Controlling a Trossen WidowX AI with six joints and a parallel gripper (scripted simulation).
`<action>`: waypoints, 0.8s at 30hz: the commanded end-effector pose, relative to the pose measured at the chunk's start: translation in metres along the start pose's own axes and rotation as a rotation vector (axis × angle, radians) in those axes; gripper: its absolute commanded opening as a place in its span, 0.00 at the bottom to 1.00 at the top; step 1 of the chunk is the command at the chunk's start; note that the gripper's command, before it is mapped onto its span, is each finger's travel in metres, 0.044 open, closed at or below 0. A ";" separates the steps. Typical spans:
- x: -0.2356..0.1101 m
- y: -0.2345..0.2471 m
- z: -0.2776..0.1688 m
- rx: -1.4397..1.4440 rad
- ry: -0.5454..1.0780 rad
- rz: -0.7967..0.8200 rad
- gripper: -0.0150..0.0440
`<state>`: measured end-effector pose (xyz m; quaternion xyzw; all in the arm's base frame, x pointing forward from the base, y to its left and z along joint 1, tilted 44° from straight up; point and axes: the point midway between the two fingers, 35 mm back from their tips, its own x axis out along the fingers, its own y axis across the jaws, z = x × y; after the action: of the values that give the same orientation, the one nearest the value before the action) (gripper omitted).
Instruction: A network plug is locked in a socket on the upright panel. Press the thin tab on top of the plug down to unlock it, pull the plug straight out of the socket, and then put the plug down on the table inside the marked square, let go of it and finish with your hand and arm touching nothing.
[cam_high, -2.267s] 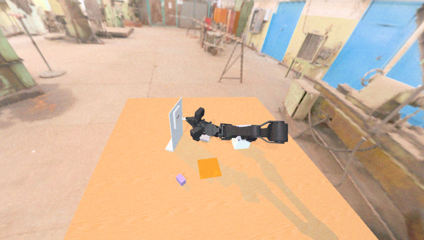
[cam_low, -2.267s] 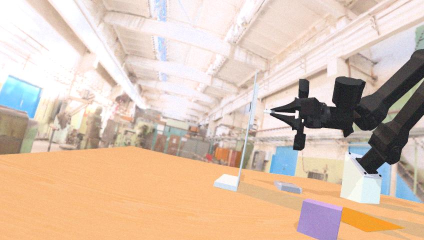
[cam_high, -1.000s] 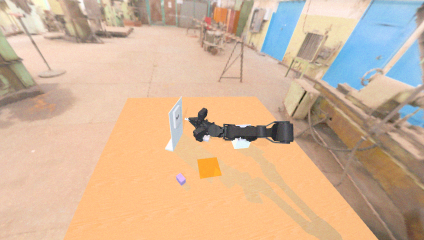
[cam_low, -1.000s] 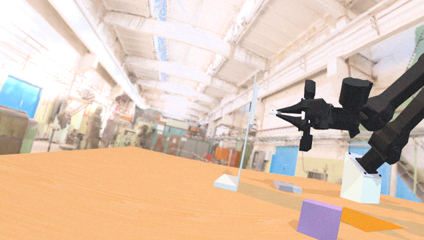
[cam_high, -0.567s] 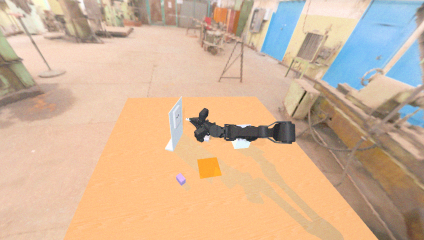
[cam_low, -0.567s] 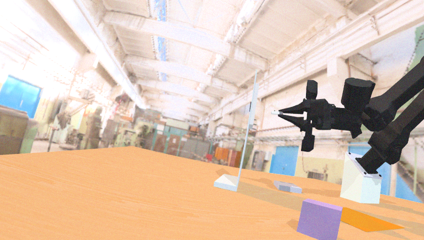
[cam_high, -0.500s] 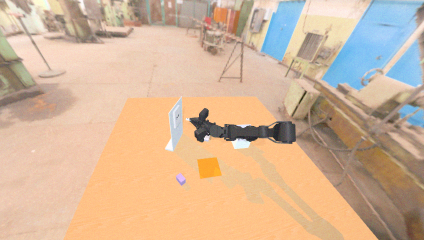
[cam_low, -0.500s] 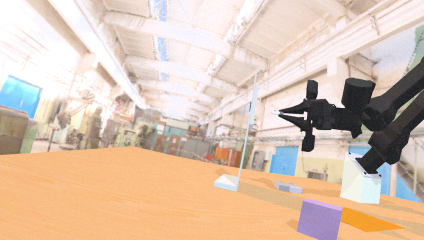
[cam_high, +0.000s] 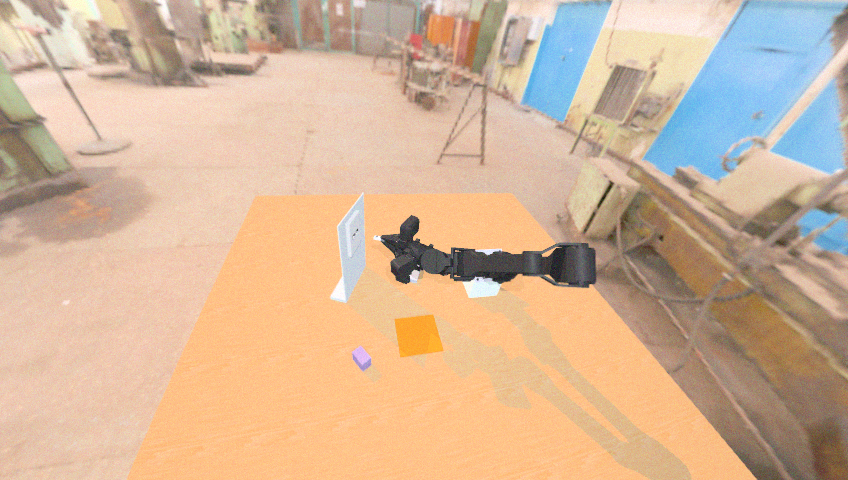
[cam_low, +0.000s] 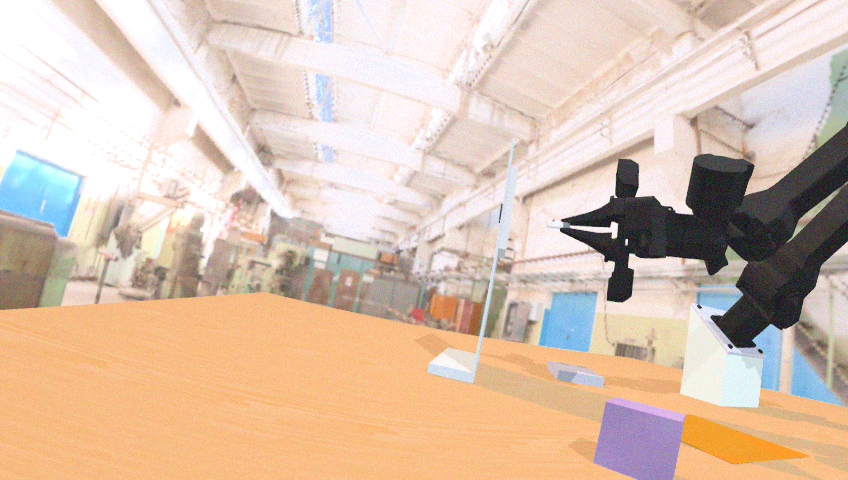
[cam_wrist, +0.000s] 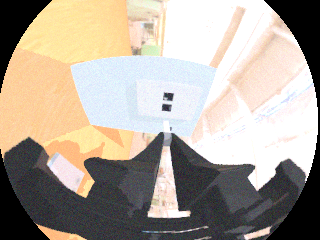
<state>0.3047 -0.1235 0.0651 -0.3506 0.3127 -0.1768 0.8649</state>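
Observation:
The white upright panel (cam_high: 349, 255) (cam_low: 507, 196) (cam_wrist: 107, 94) stands on the orange table, with its socket (cam_high: 355, 232) (cam_wrist: 167, 102) showing dark and empty. My gripper (cam_high: 384, 239) (cam_low: 566, 225) (cam_wrist: 166, 135) is shut on the small white plug (cam_high: 376, 238) (cam_low: 554, 224) (cam_wrist: 167, 124), which sticks out past the fingertips. The plug is clear of the socket, a short way in front of the panel and level with it, high above the table. The marked square (cam_high: 418, 335) (cam_low: 731, 443) is a darker orange patch on the table, nearer the camera than the panel.
A purple block (cam_high: 361, 358) (cam_low: 639, 438) lies just left of the square. A small grey flat piece (cam_low: 574, 374) (cam_wrist: 63, 170) lies on the table under the arm. The arm's white base block (cam_high: 480, 288) (cam_low: 720, 368) stands behind the square.

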 end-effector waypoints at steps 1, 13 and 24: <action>-0.001 -0.010 0.001 0.000 -0.004 -0.003 0.25; -0.010 -0.038 -0.003 0.001 -0.002 -0.004 0.25; -0.020 -0.058 -0.008 0.001 -0.002 -0.008 0.25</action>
<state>0.2818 -0.1541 0.1048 -0.3499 0.3131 -0.1803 0.8643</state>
